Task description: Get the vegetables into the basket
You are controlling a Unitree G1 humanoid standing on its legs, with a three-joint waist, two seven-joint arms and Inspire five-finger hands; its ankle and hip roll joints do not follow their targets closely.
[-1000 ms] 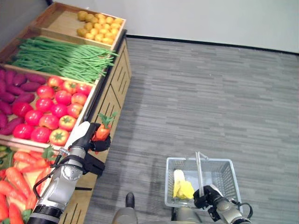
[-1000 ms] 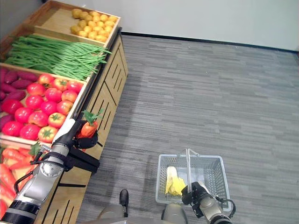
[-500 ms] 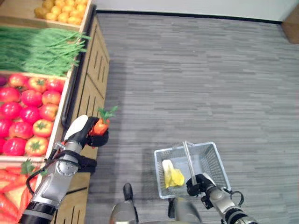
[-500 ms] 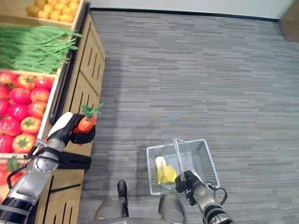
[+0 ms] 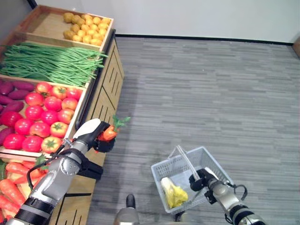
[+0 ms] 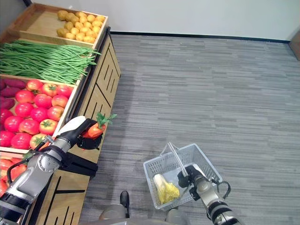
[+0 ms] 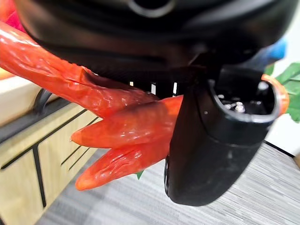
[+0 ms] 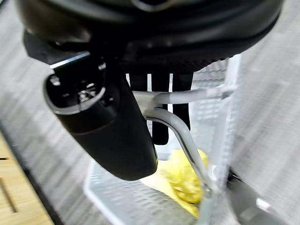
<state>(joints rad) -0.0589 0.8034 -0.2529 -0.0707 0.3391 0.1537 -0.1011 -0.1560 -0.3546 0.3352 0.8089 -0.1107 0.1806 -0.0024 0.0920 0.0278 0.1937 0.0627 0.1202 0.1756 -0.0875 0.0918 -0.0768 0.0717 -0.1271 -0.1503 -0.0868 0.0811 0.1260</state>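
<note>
Carrots [image 5: 109, 133], leafy tops up, are clutched in the left robot hand [image 5: 96, 136] beside the produce stand, clear for transfer, while the right robot hand [image 5: 202, 179] grips the handle [image 5: 184, 161] of the plastic basket [image 5: 215, 165] holding a yellow-green leafy vegetable [image 5: 172, 193].

Stand [image 5: 105, 89]: along the left — potatoes [image 5: 84, 27] farthest, then green beans [image 5: 51, 62], tomatoes [image 5: 42, 112], carrots [image 5: 11, 180] nearest.
Left hand [image 5: 96, 136]: just off the stand's front edge, carrot bunch [image 5: 111, 131] in it.
Basket [image 5: 213, 164]: on the right, hanging from the right hand [image 5: 202, 180] — cabbage [image 5: 174, 193] inside.
</note>
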